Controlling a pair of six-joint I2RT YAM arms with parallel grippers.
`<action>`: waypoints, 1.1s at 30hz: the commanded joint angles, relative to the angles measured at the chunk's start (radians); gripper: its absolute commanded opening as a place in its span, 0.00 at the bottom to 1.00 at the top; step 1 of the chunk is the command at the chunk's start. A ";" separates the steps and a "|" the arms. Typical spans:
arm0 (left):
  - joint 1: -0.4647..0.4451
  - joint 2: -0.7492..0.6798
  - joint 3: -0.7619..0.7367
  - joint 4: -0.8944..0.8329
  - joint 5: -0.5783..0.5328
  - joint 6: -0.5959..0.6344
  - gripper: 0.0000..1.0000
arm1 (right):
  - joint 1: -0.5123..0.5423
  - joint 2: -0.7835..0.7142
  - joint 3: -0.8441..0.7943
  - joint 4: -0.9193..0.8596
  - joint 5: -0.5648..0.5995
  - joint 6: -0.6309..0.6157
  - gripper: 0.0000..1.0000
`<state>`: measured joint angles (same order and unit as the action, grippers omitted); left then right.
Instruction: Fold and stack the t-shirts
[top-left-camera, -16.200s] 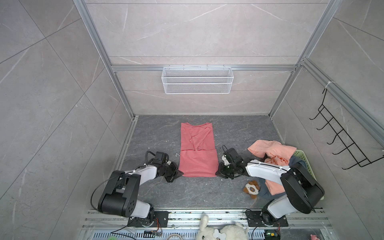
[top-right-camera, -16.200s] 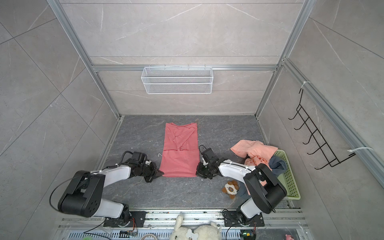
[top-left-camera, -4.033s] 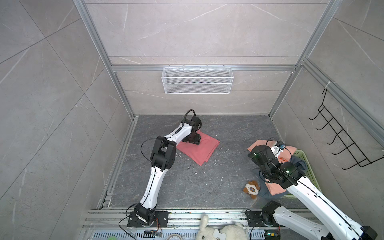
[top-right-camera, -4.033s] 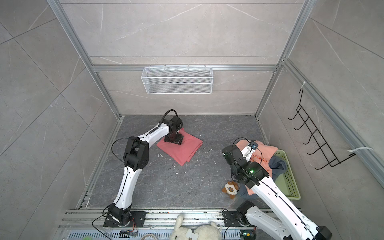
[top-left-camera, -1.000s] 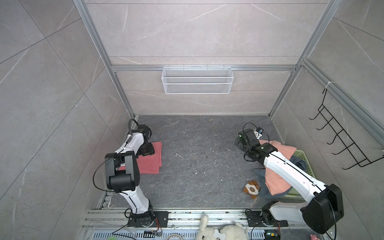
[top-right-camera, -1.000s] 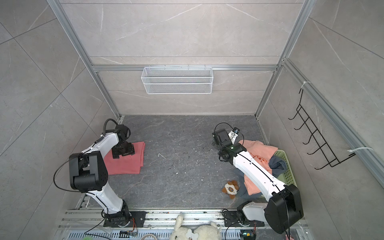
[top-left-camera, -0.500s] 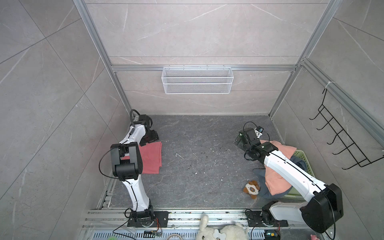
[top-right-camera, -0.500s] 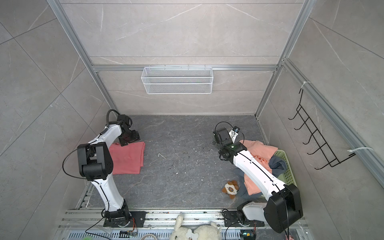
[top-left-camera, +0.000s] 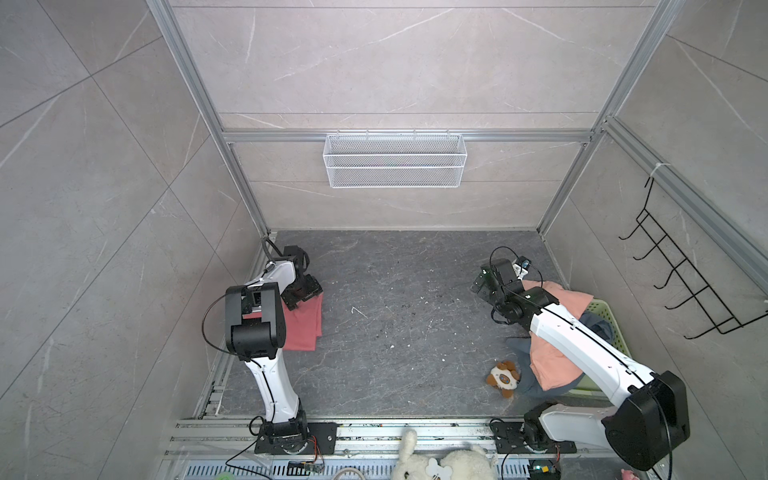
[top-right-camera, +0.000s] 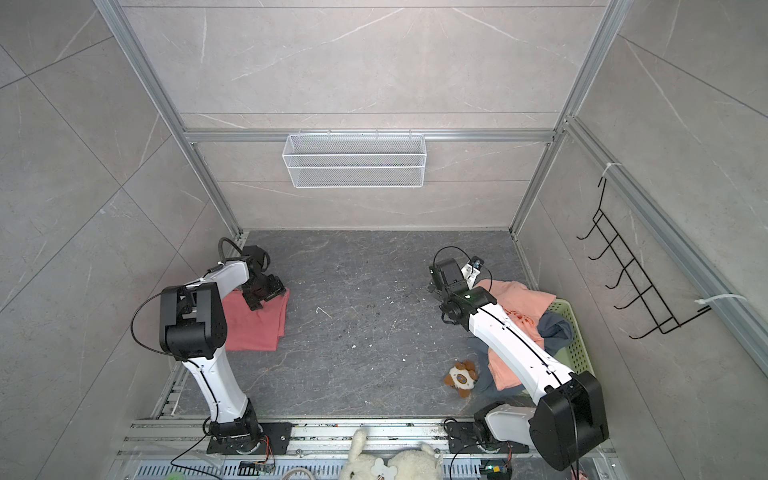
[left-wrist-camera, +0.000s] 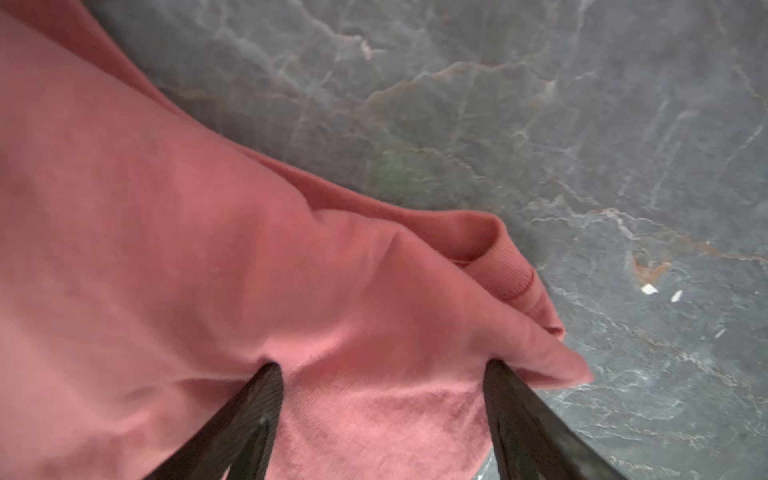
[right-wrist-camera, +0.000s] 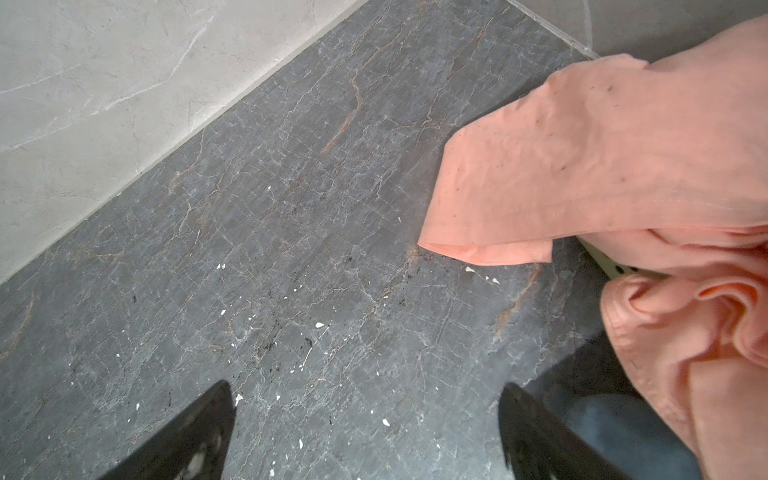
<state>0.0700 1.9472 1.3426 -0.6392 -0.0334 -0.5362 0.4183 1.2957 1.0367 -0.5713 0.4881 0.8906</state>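
Progress: coral-red t-shirt (top-left-camera: 307, 332) lies folded at left in a top view, the left gripper (top-left-camera: 303, 300) pressing spread tips on it; peach t-shirt (top-left-camera: 557, 361) and blue-grey t-shirt (top-left-camera: 598, 326) wait crumpled at right, near the empty, wide-open right gripper (top-left-camera: 478, 289).

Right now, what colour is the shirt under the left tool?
Coral red; the shirt shows best in the left wrist view.

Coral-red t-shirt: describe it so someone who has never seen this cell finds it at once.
On the dark grey floor, go to the left edge beside the wall. There the coral-red t-shirt lies folded into a rectangle, with the open left gripper resting on its far corner. Unlike the peach t-shirt heaped over the green basket on the right, it is folded and deeper red.
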 joint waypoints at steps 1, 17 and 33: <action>0.021 -0.022 -0.098 -0.016 -0.008 -0.087 0.79 | -0.005 -0.008 -0.009 -0.019 -0.002 0.013 0.99; 0.048 -0.233 -0.371 0.003 0.002 -0.135 0.79 | -0.024 -0.008 0.012 -0.024 -0.058 -0.041 0.99; 0.050 -0.379 -0.536 0.007 -0.034 -0.160 0.79 | -0.025 -0.107 -0.050 -0.061 -0.083 -0.045 0.99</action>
<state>0.1123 1.5585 0.8551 -0.5304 -0.0784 -0.6655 0.3977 1.2186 1.0107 -0.5911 0.4026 0.8593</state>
